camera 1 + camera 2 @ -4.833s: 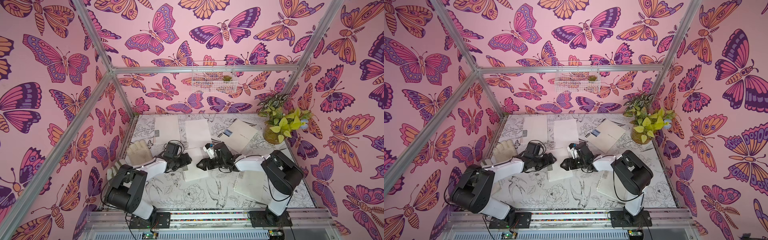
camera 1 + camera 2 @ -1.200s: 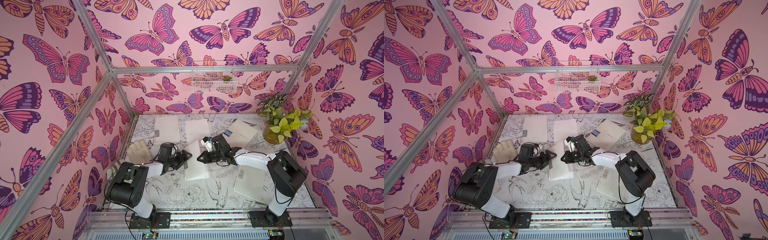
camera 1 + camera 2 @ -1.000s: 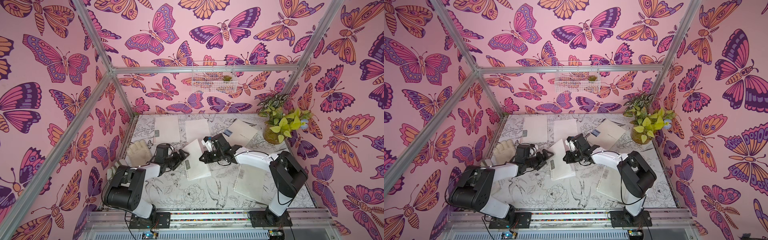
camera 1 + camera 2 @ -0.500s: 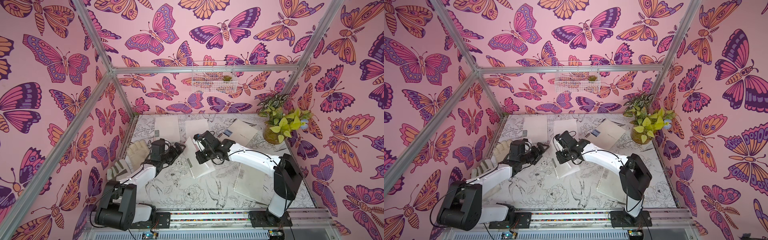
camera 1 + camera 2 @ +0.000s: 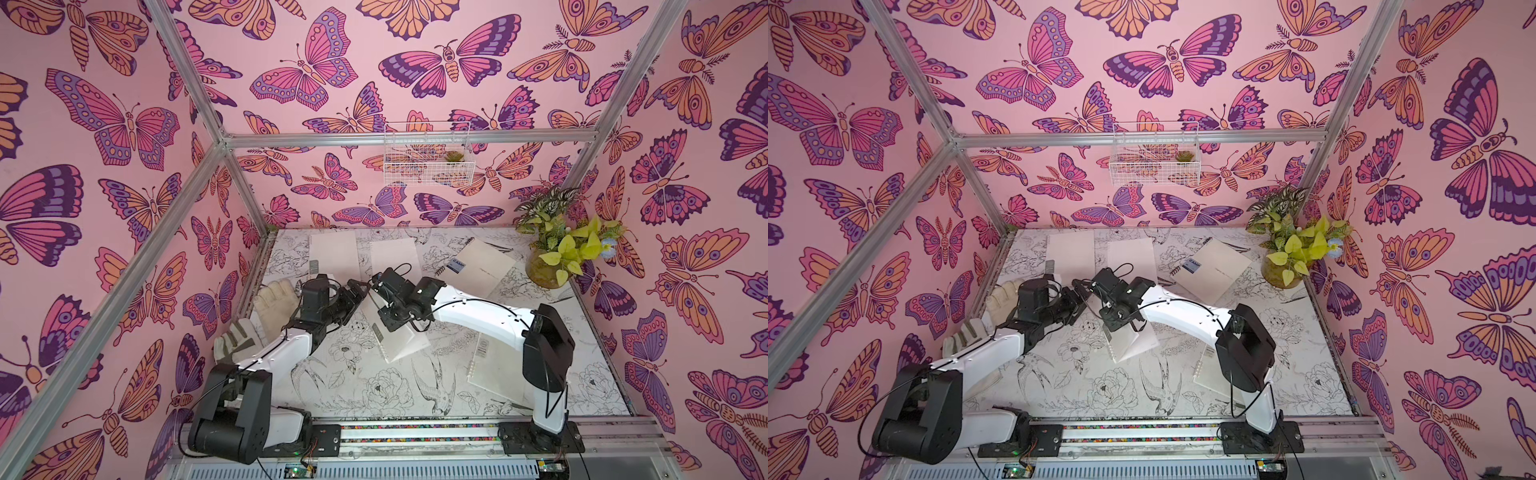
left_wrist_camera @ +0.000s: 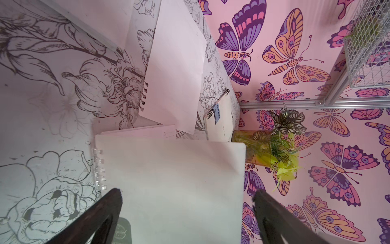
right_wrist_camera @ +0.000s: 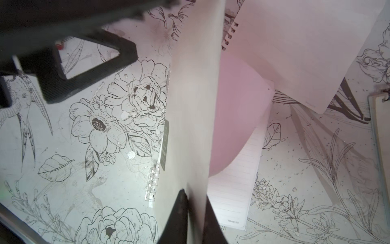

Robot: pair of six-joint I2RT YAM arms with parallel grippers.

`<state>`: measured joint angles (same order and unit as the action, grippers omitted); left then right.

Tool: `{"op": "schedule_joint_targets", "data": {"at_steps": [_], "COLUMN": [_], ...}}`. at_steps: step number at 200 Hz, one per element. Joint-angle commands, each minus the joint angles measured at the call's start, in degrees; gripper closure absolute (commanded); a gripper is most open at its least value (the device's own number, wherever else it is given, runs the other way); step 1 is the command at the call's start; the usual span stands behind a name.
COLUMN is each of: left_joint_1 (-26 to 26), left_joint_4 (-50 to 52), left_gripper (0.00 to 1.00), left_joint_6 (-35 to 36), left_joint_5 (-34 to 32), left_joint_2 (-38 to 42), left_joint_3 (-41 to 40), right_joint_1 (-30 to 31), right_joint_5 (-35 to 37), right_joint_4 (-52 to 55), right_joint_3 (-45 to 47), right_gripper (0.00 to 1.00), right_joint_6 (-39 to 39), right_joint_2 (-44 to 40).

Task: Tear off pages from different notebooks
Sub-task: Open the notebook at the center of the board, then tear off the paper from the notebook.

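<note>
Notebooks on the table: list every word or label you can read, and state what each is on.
"CAMP": blue label on the black-spiral notebook.
Dark label on the lifted notebook cover: script print, too blurred to read.
Grey-green label on the far-left notebook: too small to read.
Small print at a corner of the lined page: too small to read.
</note>
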<state>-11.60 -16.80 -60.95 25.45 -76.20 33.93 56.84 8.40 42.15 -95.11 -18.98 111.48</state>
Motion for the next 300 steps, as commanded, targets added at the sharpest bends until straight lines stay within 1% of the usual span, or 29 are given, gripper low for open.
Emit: {"op": "schedule_joint_targets", "data": {"at_steps": [1,21,41,64,82,103,124,128,132,142,151,160,172,182,195,204,211,226,250,254,259,286,300], "left_joint_1": [-0.3,-0.3,-0.3,0.5,1.7,3.1,4.3,4.5,4.7,5.2,5.7,6.3,7.2,7.9,8.4,8.5,8.5,8.6,8.8,8.8,8.9,9.2,9.4], "left_joint_4": [-1.0,-1.0,-1.0,-0.4,1.7,4.3,5.6,5.7,5.8,6.6,7.4,8.6,9.4,10.5,11.8,12.8,13.3,14.4,15.0,15.1,15.1,15.4,15.5], "left_gripper": [0.0,0.0,0.0,0.0,0.0,0.0,0.0,0.0,0.0,0.0,0.0,0.01,0.06,0.09,0.13,0.15,0.16,0.18,0.21,0.21,0.21,0.24,0.24], "left_joint_6": [-0.6,-0.4,-0.2,0.0,0.9,1.9,2.5,2.5,2.6,3.2,3.9,4.5,5.5,6.2,7.4,8.2,8.9,10.2,11.4,11.5,11.6,12.1,12.3], "left_joint_5": [0.5,1.0,0.7,2.1,3.5,3.9,5.1,5.2,5.4,5.8,5.9,6.0,6.2,6.0,5.6,5.4,5.5,6.2,7.2,7.3,7.3,7.4,7.3], "left_joint_2": [-0.7,-1.3,-1.1,-0.6,0.4,2.2,2.7,2.7,4.8,5.4,5.8,6.3,7.1,7.6,8.0,7.9,7.5,6.1,3.9,1.9,1.3,0.0,-0.4], "left_joint_3": [0.9,1.4,1.1,0.9,0.6,-0.5,-2.0,-2.3,-2.7,-3.3,-3.7,-4.2,-5.1,-5.5,-5.6,-5.2,-4.8,-3.7,-2.2,-2.0,-1.8,-1.0,-0.7], "right_joint_1": [1.8,2.3,2.8,2.9,2.9,2.9,2.9,2.9,2.9,2.8,2.2,1.1,-1.5,-4.2,-7.7,-10.1,-11.5,-14.6,-18.2,-18.2,-18.4,-18.4,-18.4], "right_joint_5": [2.3,0.1,-1.8,-8.3,-14.1,-20.4,-25.2,-26.4,-27.7,-30.5,-34.3,-38.6,-44.5,-47.5,-45.7,-40.3,-35.9,-27.0,-26.6,-26.5,-26.1,-23.4,-23.4], "right_joint_4": [2.8,1.2,-0.8,-5.3,-9.7,-13.6,-15.4,-15.7,-16.1,-17.4,-19.7,-23.8,-31.0,-37.3,-40.8,-39.3,-36.6,-30.6,-28.1,-28.1,-28.0,-26.9,-27.3], "right_joint_3": [-2.8,-2.8,-2.2,0.0,2.2,3.6,4.1,4.3,4.7,5.7,7.9,11.4,16.9,22.4,28.6,31.2,32.3,32.8,31.5,31.3,30.8,28.9,28.4], "right_gripper": [0.84,0.74,0.7,0.65,0.58,0.56,0.55,0.54,0.53,0.5,0.46,0.45,0.44,0.43,0.41,0.4,0.38,0.35,0.34,0.34,0.34,0.34,0.33], "right_joint_6": [1.3,1.6,2.2,2.7,2.5,1.9,1.8,2.0,2.1,2.1,1.9,0.3,-2.9,-6.5,-8.0,-7.5,-6.5,-5.0,-4.8,-4.8,-4.7,-4.2,-4.2], "right_joint_2": [1.0,0.7,-0.1,-1.9,-3.2,-4.2,-4.2,-4.2,-4.3,-4.9,-6.0,-8.0,-10.7,-13.3,-16.4,-17.6,-17.9,-16.0,-10.1,-9.5,-8.4,-4.9,-3.9]}}
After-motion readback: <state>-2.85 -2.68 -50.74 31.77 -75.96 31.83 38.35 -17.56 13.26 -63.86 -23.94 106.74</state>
